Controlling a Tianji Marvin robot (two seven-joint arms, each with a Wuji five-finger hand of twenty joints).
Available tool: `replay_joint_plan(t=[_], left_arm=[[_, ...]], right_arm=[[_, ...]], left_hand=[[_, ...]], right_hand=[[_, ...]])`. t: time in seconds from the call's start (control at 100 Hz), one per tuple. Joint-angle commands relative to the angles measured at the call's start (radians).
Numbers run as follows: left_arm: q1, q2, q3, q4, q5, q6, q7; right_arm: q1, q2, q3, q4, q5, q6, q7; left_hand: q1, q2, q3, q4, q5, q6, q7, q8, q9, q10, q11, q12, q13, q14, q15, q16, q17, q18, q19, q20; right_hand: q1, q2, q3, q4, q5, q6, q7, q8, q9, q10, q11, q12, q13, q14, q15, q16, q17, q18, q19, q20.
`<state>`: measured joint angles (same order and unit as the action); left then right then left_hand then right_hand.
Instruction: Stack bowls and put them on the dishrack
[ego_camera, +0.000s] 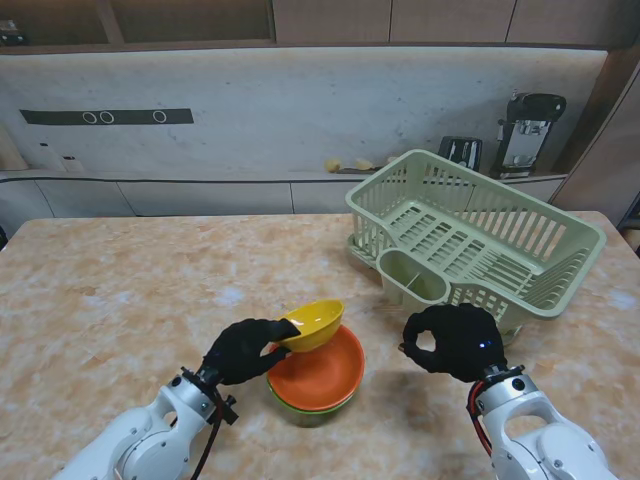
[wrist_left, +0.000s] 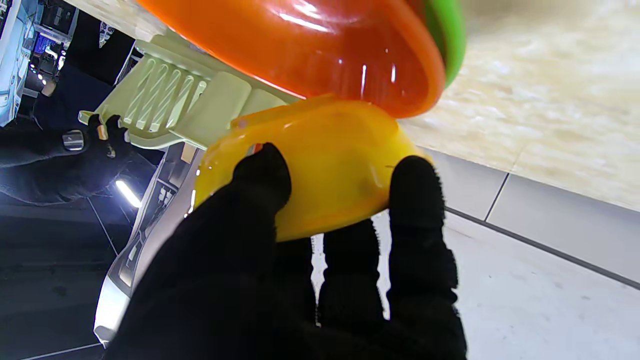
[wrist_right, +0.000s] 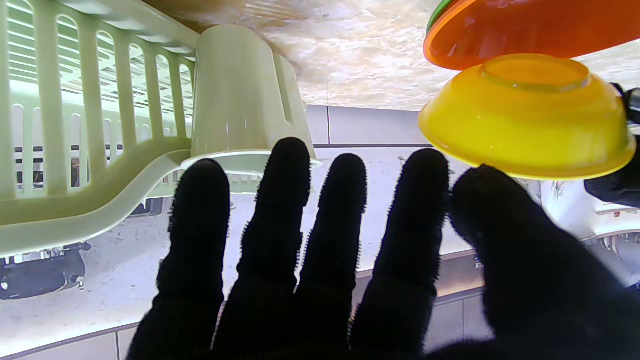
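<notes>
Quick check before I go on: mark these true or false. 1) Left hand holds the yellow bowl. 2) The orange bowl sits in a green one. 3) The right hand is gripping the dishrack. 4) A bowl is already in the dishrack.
1) True: the left hand is shut on the yellow bowl, held over the stack.
2) True: the orange bowl nests in the green bowl.
3) False: the right hand is open, fingers spread, holding nothing.
4) False: the dishrack holds no bowl.

this is a kitchen. a green dish rack (ego_camera: 478, 232) sits on a stone-look counter (ego_camera: 120, 290). at the far wall stand a toaster (ego_camera: 460, 152) and a coffee machine (ego_camera: 528, 130), with wood cupboards (ego_camera: 400, 20) up high.
</notes>
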<state>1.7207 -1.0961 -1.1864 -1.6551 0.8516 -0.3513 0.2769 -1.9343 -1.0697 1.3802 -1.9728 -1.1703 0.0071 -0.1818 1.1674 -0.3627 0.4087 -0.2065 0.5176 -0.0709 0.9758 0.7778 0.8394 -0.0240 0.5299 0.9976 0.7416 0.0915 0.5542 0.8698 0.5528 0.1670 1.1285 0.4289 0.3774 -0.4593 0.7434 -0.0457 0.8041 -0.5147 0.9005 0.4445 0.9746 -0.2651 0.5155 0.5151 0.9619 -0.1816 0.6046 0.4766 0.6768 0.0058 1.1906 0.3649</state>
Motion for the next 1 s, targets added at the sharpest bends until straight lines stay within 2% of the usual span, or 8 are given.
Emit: replay_joint_plan(t=[0.0,0.45,0.7,0.75,0.82,0.88,0.91,0.99], left_arm=[[0.013,-0.002,0.003,-0.005,0.01,-0.005,-0.02],[0.034,0.006,-0.001,-0.016,-0.002,-0.012,-0.073],[0.04,0.011,-0.001,-0.023,-0.007,-0.014,-0.108],[0.041,0.013,-0.003,-0.026,-0.008,-0.016,-0.117],[0.044,0.015,-0.006,-0.029,-0.005,-0.02,-0.128],[0.045,0.017,-0.009,-0.033,-0.002,-0.023,-0.138],[0.046,0.018,-0.01,-0.034,-0.003,-0.023,-0.143],[0.048,0.02,-0.013,-0.038,-0.009,-0.025,-0.16]], right_arm=[[-0.01,-0.006,-0.002,-0.002,-0.002,-0.004,0.014],[-0.009,-0.006,-0.003,0.0,-0.003,-0.006,0.012],[-0.009,-0.006,-0.004,0.001,-0.002,-0.006,0.013],[-0.008,-0.006,-0.004,0.001,-0.002,-0.007,0.012],[-0.007,-0.006,-0.005,0.001,-0.001,-0.007,0.013],[-0.007,-0.006,-0.005,0.001,0.0,-0.007,0.014],[-0.006,-0.005,-0.006,0.001,0.0,-0.007,0.015],[-0.006,-0.005,-0.007,0.002,-0.001,-0.008,0.016]], left_hand=[[0.111,0.07,0.13,0.027,0.091,-0.109,0.149,0.088,0.037,-0.025,-0.019,0.002,0.075,0.022,0.07,0.057,0.003,-0.048,-0.016,-0.006],[0.076,0.049,0.158,0.019,0.1,-0.107,0.114,0.07,0.036,-0.024,-0.073,-0.052,0.068,0.017,0.011,0.016,-0.027,-0.039,-0.019,0.0],[-0.032,-0.003,0.178,0.022,0.076,-0.098,-0.035,-0.127,0.018,0.002,-0.213,-0.095,0.018,0.013,-0.07,-0.073,-0.068,-0.02,-0.029,0.017],[-0.092,-0.032,0.176,0.021,0.06,-0.102,-0.051,-0.178,0.008,0.006,-0.244,-0.096,-0.004,0.006,-0.064,-0.151,-0.083,-0.015,-0.035,0.025],[-0.152,-0.081,0.116,0.012,0.036,-0.09,-0.086,-0.211,-0.057,0.013,-0.191,-0.164,-0.033,0.008,-0.064,-0.218,-0.108,-0.003,-0.045,0.033],[-0.189,-0.094,0.06,0.017,0.029,-0.078,-0.132,-0.212,-0.115,0.017,-0.126,-0.307,-0.049,0.01,-0.079,-0.232,-0.125,0.002,-0.053,0.041],[-0.207,-0.095,0.036,0.017,0.027,-0.074,-0.146,-0.214,-0.127,0.019,-0.123,-0.387,-0.058,0.011,-0.087,-0.237,-0.133,0.005,-0.058,0.042],[-0.268,-0.059,-0.039,0.032,0.035,-0.051,-0.217,-0.209,-0.151,0.028,-0.137,-0.441,-0.083,0.019,-0.115,-0.258,-0.162,0.025,-0.071,0.047]], right_hand=[[-0.025,0.029,-0.004,0.003,0.003,-0.018,0.013,-0.007,0.018,-0.02,0.009,-0.009,0.002,-0.005,-0.005,-0.005,-0.007,0.008,-0.002,-0.003],[-0.025,0.029,-0.004,0.003,0.003,-0.018,0.013,-0.007,0.019,-0.02,0.008,-0.009,0.002,-0.004,-0.005,-0.005,-0.007,0.008,-0.002,-0.003],[-0.026,0.028,-0.004,0.003,0.003,-0.018,0.013,-0.007,0.018,-0.021,0.008,-0.009,0.003,-0.005,-0.004,-0.005,-0.006,0.007,-0.001,-0.003],[-0.026,0.028,-0.004,0.003,0.003,-0.018,0.014,-0.007,0.019,-0.022,0.009,-0.009,0.004,-0.004,-0.004,-0.004,-0.007,0.007,-0.002,-0.003],[-0.025,0.028,-0.004,0.003,0.002,-0.017,0.013,-0.007,0.019,-0.02,0.009,-0.009,0.003,-0.004,-0.004,-0.005,-0.007,0.008,-0.002,-0.003],[-0.026,0.029,-0.004,0.003,0.003,-0.018,0.013,-0.007,0.019,-0.02,0.009,-0.009,0.002,-0.004,-0.004,-0.005,-0.007,0.008,-0.002,-0.003],[-0.026,0.028,-0.004,0.003,0.003,-0.018,0.013,-0.007,0.019,-0.019,0.009,-0.009,0.003,-0.004,-0.004,-0.005,-0.007,0.008,-0.002,-0.003],[-0.026,0.028,-0.004,0.003,0.003,-0.017,0.014,-0.007,0.019,-0.02,0.009,-0.009,0.003,-0.005,-0.004,-0.005,-0.007,0.008,-0.002,-0.003]])
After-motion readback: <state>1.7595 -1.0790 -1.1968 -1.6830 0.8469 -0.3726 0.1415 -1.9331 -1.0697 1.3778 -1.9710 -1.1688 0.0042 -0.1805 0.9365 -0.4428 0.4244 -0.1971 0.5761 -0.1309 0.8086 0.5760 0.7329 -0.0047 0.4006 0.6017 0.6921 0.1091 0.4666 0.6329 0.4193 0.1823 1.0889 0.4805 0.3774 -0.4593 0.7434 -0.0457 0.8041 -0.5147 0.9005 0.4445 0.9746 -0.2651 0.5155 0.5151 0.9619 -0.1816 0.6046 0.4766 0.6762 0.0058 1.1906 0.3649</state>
